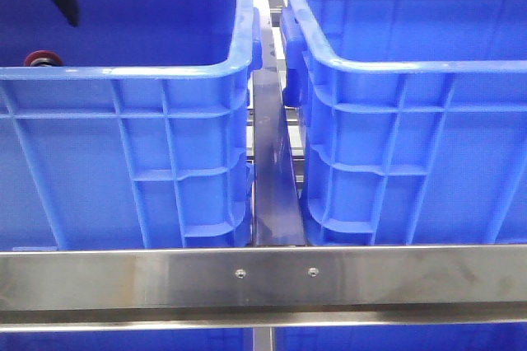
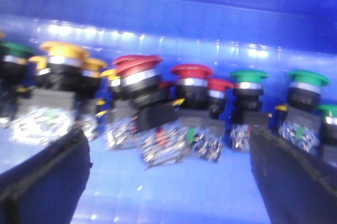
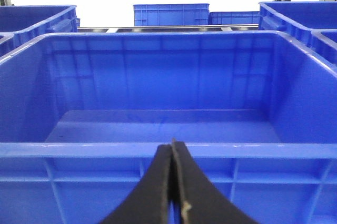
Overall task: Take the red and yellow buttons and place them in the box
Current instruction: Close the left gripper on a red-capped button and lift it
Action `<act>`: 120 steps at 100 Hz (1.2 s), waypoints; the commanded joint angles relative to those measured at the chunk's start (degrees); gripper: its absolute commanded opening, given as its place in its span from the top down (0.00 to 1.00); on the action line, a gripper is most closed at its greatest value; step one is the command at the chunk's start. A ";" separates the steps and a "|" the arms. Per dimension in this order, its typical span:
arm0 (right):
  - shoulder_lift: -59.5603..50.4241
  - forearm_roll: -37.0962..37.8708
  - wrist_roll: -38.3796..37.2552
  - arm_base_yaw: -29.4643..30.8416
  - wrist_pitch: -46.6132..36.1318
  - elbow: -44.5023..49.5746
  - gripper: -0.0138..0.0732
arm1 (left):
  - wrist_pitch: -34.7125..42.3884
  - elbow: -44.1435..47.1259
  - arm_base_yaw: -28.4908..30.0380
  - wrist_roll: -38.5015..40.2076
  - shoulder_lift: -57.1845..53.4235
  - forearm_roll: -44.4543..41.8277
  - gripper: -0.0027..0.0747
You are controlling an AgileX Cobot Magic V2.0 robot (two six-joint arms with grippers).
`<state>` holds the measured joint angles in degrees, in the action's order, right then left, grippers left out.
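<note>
With the left gripper (image 2: 168, 182) spread wide before crowded red buttons (image 2: 138, 71) — and the right gripper (image 3: 172, 192) closed, empty — a neighbouring green button (image 2: 247, 79) could be caught instead.

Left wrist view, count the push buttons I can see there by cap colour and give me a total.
Red-capped round push buttons: at least 4
Green-capped round push buttons: 4
Yellow-capped round push buttons: at least 4
Total: at least 12 seen. The picture is blurred and the caps overlap, so more may hide behind.

front view low behind crate walls (image 1: 123, 153), left wrist view close inside a crate, right wrist view outside an empty one
</note>
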<state>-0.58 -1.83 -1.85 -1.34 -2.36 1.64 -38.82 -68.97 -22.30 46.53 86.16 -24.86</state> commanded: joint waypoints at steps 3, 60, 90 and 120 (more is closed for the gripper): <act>-1.24 0.51 -0.04 -0.10 -4.87 -0.06 0.92 | -0.12 -3.42 -1.37 5.16 0.31 -5.21 0.24; -1.24 0.51 -0.04 -0.10 -4.87 -0.06 0.92 | -0.50 -3.88 0.22 12.65 5.88 -9.00 0.24; -1.24 0.51 -0.04 -0.10 -4.87 -0.06 0.92 | 0.75 -3.88 0.59 12.65 8.55 -9.16 0.24; -1.24 0.51 -0.04 -0.10 -4.87 -0.06 0.92 | 1.36 -3.88 0.59 12.65 10.66 -9.16 0.26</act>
<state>-0.58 -1.83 -1.85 -1.34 -2.36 1.64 -39.17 -71.20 -21.78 58.39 98.87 -32.37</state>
